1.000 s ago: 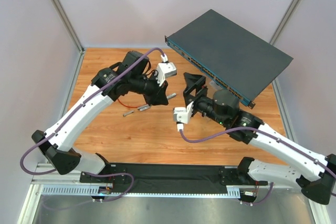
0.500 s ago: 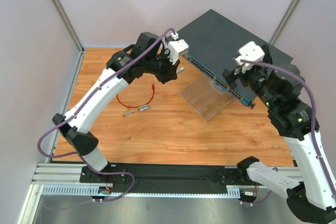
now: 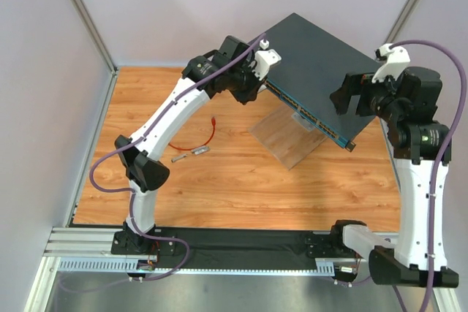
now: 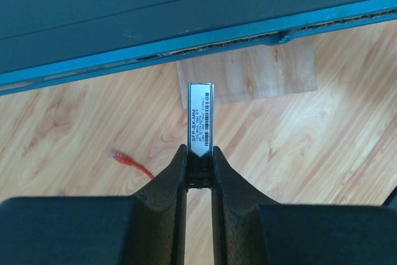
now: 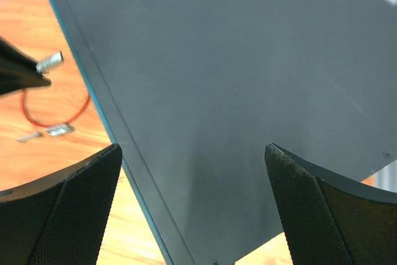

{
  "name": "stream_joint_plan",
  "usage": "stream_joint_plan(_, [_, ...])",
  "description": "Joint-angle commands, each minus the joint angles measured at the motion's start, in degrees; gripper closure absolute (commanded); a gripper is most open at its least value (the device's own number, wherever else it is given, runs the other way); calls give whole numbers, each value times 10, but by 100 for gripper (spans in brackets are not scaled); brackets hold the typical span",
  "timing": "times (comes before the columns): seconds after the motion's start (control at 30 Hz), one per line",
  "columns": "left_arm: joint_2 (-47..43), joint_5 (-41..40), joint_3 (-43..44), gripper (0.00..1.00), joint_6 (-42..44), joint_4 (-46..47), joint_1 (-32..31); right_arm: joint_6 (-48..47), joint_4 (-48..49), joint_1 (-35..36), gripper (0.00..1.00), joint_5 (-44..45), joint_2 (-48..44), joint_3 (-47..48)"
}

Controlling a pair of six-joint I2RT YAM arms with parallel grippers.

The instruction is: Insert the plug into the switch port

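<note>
1. The left tool (image 4: 200, 151) is pinching a labelled metal stub (image 4: 201, 119) between its fingers. In the left wrist view the stub points toward 12 o'clock, at the front edge of the box (image 3: 322, 71).
2. The right tool (image 5: 192, 200) has its fingers spread wide and hangs above the box's flat dark top, near its 4 o'clock corner in the top view.
3. The plug (image 4: 120, 156) lies loose on the wooden surface (image 3: 219, 188), well apart from both tools, at 8 o'clock from the stub in the left wrist view.
4. Its red cable (image 3: 212, 131) curls away toward 7 o'clock in the top view.
5. The row of ports (image 3: 296, 105) runs along the box's thin front face, from 10 to 4 o'clock.
6. Two grey stubs (image 3: 191, 153) lie just beside the cable, at its 6 o'clock.
</note>
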Motion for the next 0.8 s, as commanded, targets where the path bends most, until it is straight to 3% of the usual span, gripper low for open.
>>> stream_joint_plan(0.0, [-4,-7,21,100,11,-14,-4,93,-35,-77,2,-101,27,35])
stream_joint_plan(0.1, [6,-13,30,100,11,-11,-4,137,-38,-135,4,-184,43,35])
stream_joint_plan(0.2, [12,-8,36,100,11,-18,-4,148,-25,-144,7,-244,45,31])
stream_joint_plan(0.27, [-6,26,25,100,9,-11,-4,171,13,-144,18,-287,37,19])
stream_joint_plan(0.4, [-99,87,-91,100,-9,63,-4,294,154,-135,37,-354,30,-38])
stream_joint_plan(0.5, [-168,111,-135,100,-20,103,-4,322,189,-91,39,-341,46,-22])
stream_joint_plan(0.77, [-214,147,-141,100,-35,87,-6,403,276,48,42,-319,120,5])
